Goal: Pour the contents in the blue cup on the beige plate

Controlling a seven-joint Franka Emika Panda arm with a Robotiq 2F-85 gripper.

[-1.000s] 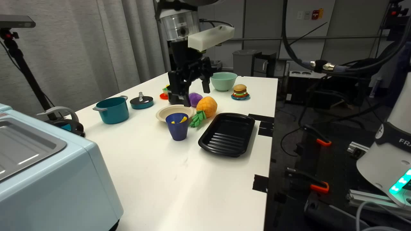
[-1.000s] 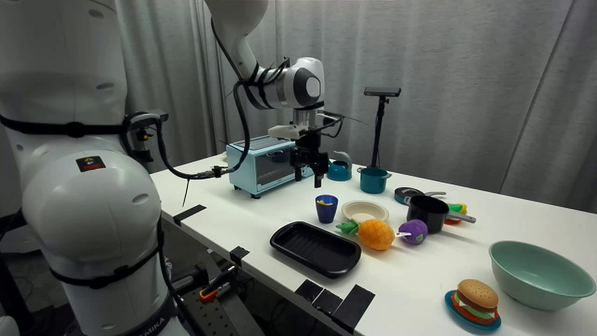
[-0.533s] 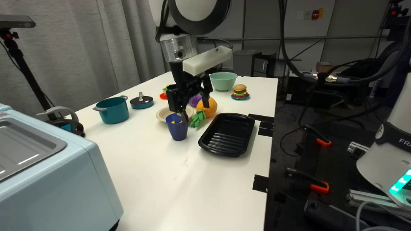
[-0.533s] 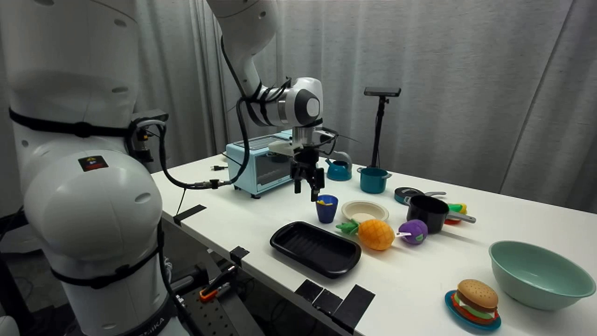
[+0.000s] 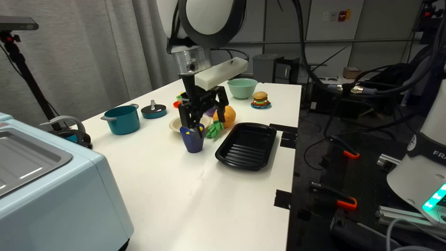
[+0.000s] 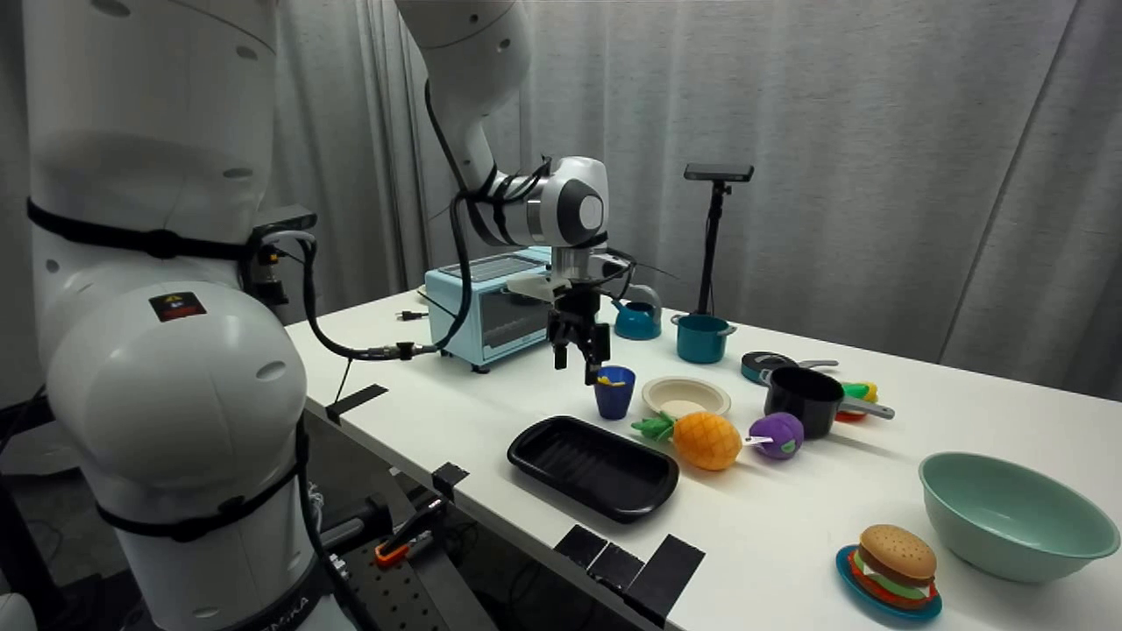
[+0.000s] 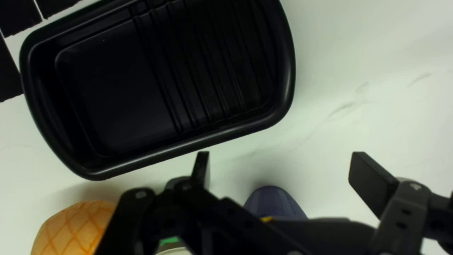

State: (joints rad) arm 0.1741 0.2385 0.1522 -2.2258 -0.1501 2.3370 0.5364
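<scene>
The blue cup (image 5: 192, 143) stands upright on the table with yellow pieces (image 6: 610, 381) in it. The beige plate (image 6: 686, 399) lies flat beside the cup; its rim edge barely shows in the wrist view (image 7: 174, 251). My gripper (image 5: 211, 127) is open and empty, pointing down with its fingertips at about rim height near the cup. In an exterior view the gripper (image 6: 576, 368) appears beside the cup, one finger overlapping its rim. In the wrist view the cup (image 7: 274, 202) shows between the spread fingers, partly hidden by the gripper body; contact cannot be told.
A black tray (image 5: 246, 148) lies close to the cup. A toy pineapple (image 6: 706, 441) and a purple toy (image 6: 777, 436) lie by the plate. A black saucepan (image 6: 804, 401), teal pot (image 5: 122, 120), green bowl (image 6: 1017, 517), toy burger (image 6: 896, 561) and light-blue oven (image 6: 491, 307) stand around.
My gripper has moved down from above to beside the cup's rim, staying open. The cup, plate and other objects have not moved.
</scene>
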